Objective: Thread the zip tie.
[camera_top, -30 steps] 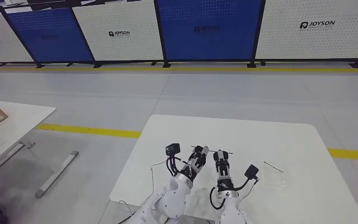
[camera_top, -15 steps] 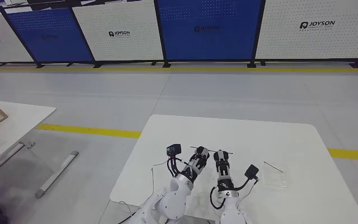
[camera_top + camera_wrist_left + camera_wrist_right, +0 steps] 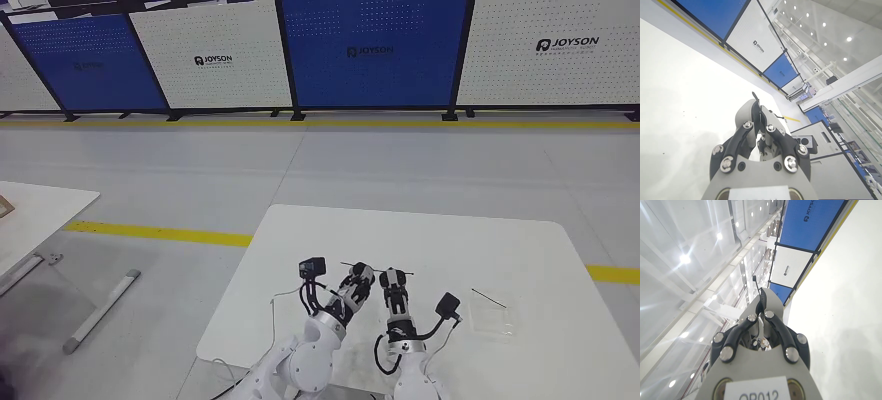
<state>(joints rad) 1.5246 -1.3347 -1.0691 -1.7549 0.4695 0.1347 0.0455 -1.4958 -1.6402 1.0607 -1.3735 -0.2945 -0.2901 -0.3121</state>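
**White table** (image 3: pixel 300 260) — the work surface. Both arms are over its near part, and in the top view we see the two grippers just beside each other but not touching.

**Left gripper** (image 3: pixel 760 108): its fingers are pressed flat together on a black zip tie (image 3: pixel 758 103). Only a short, pointed tail tip (image 3: pixel 755 95) stands clear of them.

**Right gripper** (image 3: pixel 761 294): it is likewise clamped on black strap. The strap runs out past the fingertips and ends in the small square head (image 3: pixel 754 277). We judge both ends to belong to one tie, though the strap between them is mostly hidden.

**Clear plastic tray** (image 3: pixel 497 318): it sits well apart on the robot's right, with a spare tie (image 3: pixel 488 298) lying at its far edge.

**Hazards, as we judge them:**
- The head's slot is very small and the tail is limp, so a slight offset or twist would send the tip past the head rather than through it.
- The strap could pivot between flat pads, and that would turn the slot away from the tip.
- So little tail is exposed that the fingertips may collide before the tip enters.
- Pushing against a missed slot would buckle the strap or pull it from a grip — a dropped end would mean regrasping.
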